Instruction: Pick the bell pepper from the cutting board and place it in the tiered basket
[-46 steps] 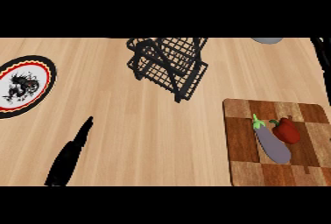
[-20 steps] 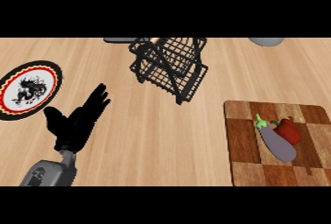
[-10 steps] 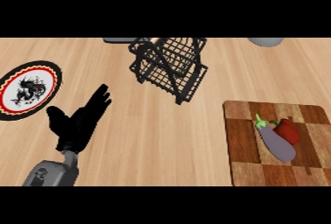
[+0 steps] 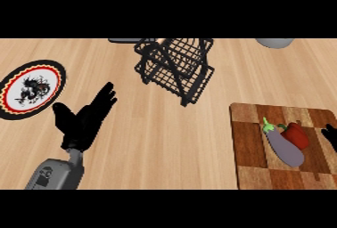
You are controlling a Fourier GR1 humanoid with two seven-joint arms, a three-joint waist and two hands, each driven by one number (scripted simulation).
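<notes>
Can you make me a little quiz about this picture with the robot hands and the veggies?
1. True or false: the bell pepper lies on the cutting board.
2. What lies right beside the pepper? A eggplant, B banana, C carrot.
3. Which hand shows only its fingertips at the view's edge by the board, the left hand or the right hand?

Key: 1 true; 2 A; 3 right hand.

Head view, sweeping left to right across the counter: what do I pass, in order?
Plate → left hand, open → tiered basket → cutting board → eggplant → bell pepper → right hand, only its fingertips showing at the right edge.
</notes>
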